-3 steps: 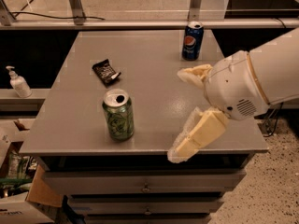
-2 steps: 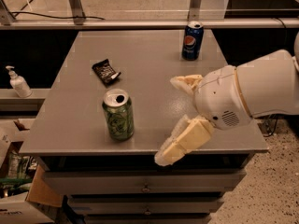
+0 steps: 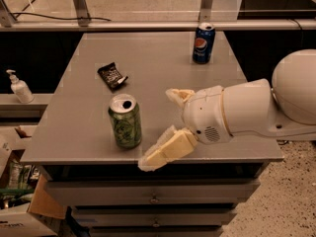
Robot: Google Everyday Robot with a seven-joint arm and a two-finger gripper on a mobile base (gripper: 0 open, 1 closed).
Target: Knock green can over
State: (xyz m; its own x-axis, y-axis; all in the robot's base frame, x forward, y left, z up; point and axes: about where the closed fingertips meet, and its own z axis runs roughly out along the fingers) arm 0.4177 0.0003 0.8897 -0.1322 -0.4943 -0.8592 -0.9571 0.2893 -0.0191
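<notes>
The green can [image 3: 125, 121] stands upright near the front edge of the grey table [image 3: 148, 68], silver top with an open pull-tab hole. My gripper [image 3: 160, 127] is just to the right of the can, at about its height. Its two cream fingers [image 3: 165, 152] are spread wide apart, one at the table's front edge and one further back. The gripper is open and empty, a short gap from the can.
A blue Pepsi can [image 3: 203, 43] stands at the back right of the table. A small black snack wrapper [image 3: 112, 76] lies behind the green can. A white pump bottle [image 3: 19, 87] sits on a shelf at the left. Drawers are below the tabletop.
The gripper and white arm have moved left across the table's front, closing in on the green can. The can has not moved.
</notes>
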